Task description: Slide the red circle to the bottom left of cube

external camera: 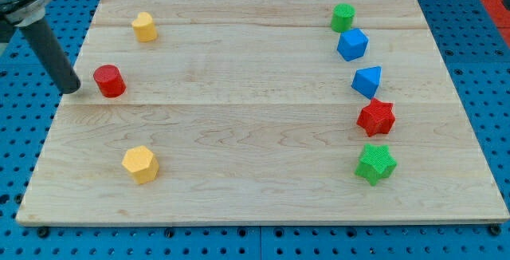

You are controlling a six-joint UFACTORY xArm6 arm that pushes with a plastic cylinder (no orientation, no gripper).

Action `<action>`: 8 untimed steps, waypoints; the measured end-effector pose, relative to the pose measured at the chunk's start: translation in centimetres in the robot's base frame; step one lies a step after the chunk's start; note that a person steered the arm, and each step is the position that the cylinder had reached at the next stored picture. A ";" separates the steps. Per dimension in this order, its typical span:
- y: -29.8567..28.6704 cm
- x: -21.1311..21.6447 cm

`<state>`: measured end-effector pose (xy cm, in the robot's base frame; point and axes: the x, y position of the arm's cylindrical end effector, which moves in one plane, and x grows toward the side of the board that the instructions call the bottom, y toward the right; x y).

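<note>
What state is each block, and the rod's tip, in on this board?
my tip: just left of the red circle, small gap
red circle: upright, far from the blue cube
blue cube: untouched, tilted
blue wedge: untouched
red star: untouched
green star: untouched

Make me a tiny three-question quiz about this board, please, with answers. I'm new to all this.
1. True or false: my tip sits at the view's left of the red circle.
2. How many yellow blocks are on the board?
3. Which block lies nearest below the blue cube? A) green star B) blue wedge C) red star

Key
1. True; it is close beside it, contact unclear.
2. Two: one at top left, one at bottom left.
3. B, the blue wedge; the red star and green star lie further down.
</note>
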<state>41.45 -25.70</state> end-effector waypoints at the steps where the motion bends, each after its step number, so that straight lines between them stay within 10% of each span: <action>1: 8.7 -0.2; 3: 7.2 -1.5; 5: 20.9 -2.7; 8: 26.5 -7.3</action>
<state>34.12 0.83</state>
